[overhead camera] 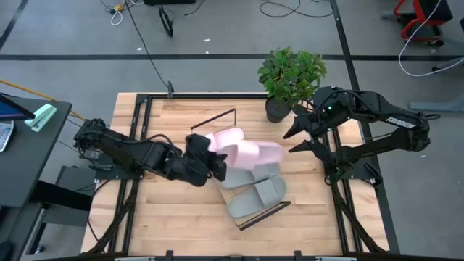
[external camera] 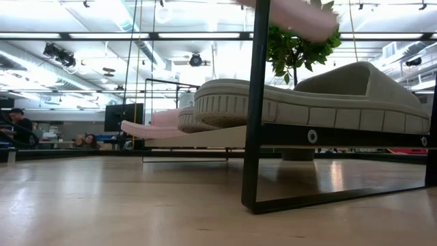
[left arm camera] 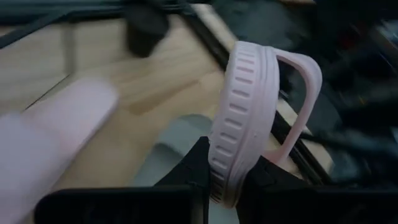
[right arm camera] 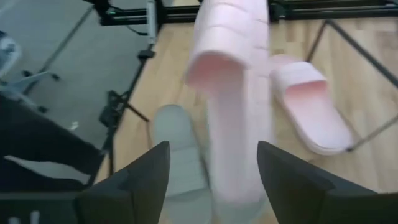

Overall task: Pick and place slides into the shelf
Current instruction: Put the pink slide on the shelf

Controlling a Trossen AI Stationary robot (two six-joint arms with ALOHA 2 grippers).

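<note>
My left gripper (overhead camera: 216, 165) (left arm camera: 227, 186) is shut on one pale pink slide (overhead camera: 255, 152) (right arm camera: 231, 93), which reaches out over the shelf toward the right gripper and shows high up in the low view (external camera: 293, 17). The other pink slide (overhead camera: 226, 138) (right arm camera: 311, 106) lies sole-down on the shelf board's far part. Two grey-green slides (overhead camera: 250, 175) (overhead camera: 257, 197) (external camera: 321, 102) rest sole-down on the board (external camera: 205, 140), between its dark wire frames (overhead camera: 215, 118) (overhead camera: 264, 214). My right gripper (overhead camera: 292, 141) (right arm camera: 211, 180) is open, just off the held slide's free end. My left gripper pinches the pink slide's sole at one end (left arm camera: 239, 155), one finger (left arm camera: 193, 165) on each face of the sole, coming level from the table's left. The strap (left arm camera: 305, 81) is farther out, beyond the fingers. The slide is lifted clear, above the grey-green slides.
A potted plant (overhead camera: 290, 76) stands at the table's far right, close behind the right arm. The shelf's wire frames stand up at both short ends. Bare slatted tabletop (overhead camera: 174, 217) lies near and left of the shelf. People sit in the room beyond (external camera: 17, 126).
</note>
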